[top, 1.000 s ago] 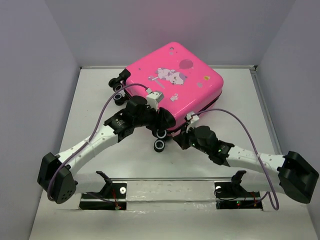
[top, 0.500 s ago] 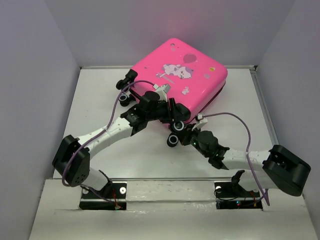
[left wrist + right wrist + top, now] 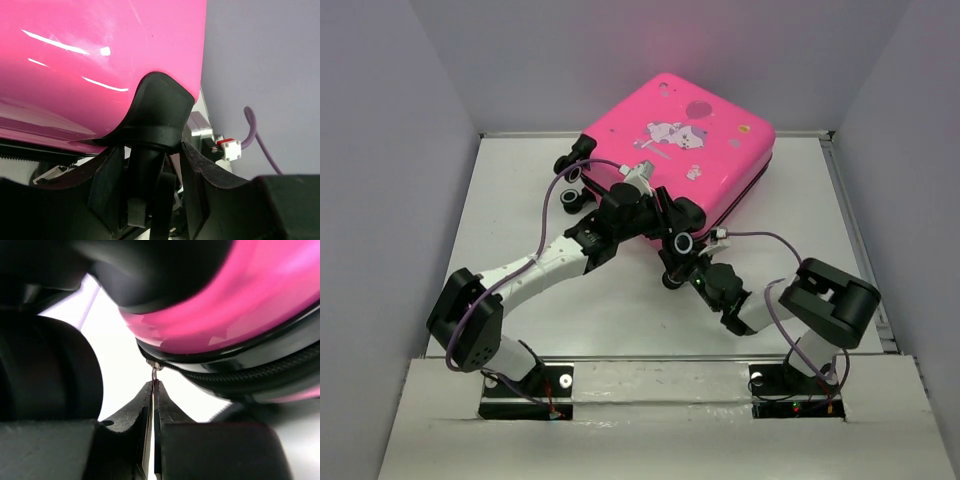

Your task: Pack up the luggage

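Observation:
The pink luggage (image 3: 705, 150) lies closed at the back of the table, its near edge tilted up. My left gripper (image 3: 668, 218) is at its near left corner. In the left wrist view the fingers (image 3: 106, 186) straddle the black caster leg (image 3: 146, 150) under the pink shell (image 3: 100, 55) and are shut on it. My right gripper (image 3: 696, 262) is just right of that corner, below the luggage's edge. In the right wrist view it (image 3: 154, 386) is shut on the small metal zipper pull (image 3: 155, 371), which hangs from the black zipper band (image 3: 235, 371) of the luggage (image 3: 240, 305).
Two more caster wheels (image 3: 570, 180) stick out at the luggage's left side. A black wheel (image 3: 47, 372) fills the left of the right wrist view. Purple cables (image 3: 552, 205) loop over both arms. A raised rail (image 3: 852, 235) borders the table on the right.
The luggage has shifted back and to the right, its near edge lifted, along with the left gripper. The right arm's elbow has folded in from the right edge; both grips are unchanged.

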Robot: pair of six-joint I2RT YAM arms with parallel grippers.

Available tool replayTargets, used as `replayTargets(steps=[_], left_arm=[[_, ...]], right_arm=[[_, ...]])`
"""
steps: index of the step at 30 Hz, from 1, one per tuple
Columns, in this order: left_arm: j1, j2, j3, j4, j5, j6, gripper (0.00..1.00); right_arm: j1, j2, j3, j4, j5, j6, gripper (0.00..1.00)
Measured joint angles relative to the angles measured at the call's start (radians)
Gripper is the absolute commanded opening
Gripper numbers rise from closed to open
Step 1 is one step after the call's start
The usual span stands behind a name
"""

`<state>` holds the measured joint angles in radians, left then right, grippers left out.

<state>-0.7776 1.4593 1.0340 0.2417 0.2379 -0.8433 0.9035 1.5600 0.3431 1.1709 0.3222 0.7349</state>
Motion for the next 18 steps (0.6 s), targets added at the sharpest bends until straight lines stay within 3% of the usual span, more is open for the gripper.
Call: replayTargets(steps=[6,7,10,11,12,13,15,16,18], left_arm=[[-0.011,0.0,-0.013,0.039,-0.109,0.014,0.06],[-0.018,0.001,-0.013,0.045,-0.123,0.016,0.06],[-0.035,0.007,-0.027,0.101,-0.135,-0.004,0.06],[-0.052,0.015,-0.027,0.136,-0.139,-0.014,0.08],[-0.066,0.024,-0.027,0.153,-0.142,-0.018,0.12],[-0.078,0.033,-0.027,0.17,-0.14,-0.026,0.26],[-0.1,0.061,-0.027,0.201,-0.136,-0.032,0.44],[-0.109,0.067,-0.027,0.214,-0.126,-0.037,0.63],[-0.119,0.067,-0.025,0.275,-0.103,-0.037,0.77]], right_arm=[[0.001,0.208,0.075,0.192,0.034,0.114,0.09],[0.001,0.212,0.073,0.201,0.042,0.125,0.25],[0.001,0.188,0.031,0.187,0.04,0.138,0.58],[0.008,0.165,-0.013,0.162,0.026,0.149,0.76],[0.011,0.148,-0.035,0.159,0.024,0.153,0.76],[0.021,0.103,-0.079,0.152,0.008,0.148,0.83],[0.048,-0.053,-0.158,0.13,-0.037,0.134,0.88],[0.066,-0.152,-0.182,0.081,-0.055,0.126,0.93],[0.08,-0.343,-0.195,-0.066,-0.07,0.114,0.96]])
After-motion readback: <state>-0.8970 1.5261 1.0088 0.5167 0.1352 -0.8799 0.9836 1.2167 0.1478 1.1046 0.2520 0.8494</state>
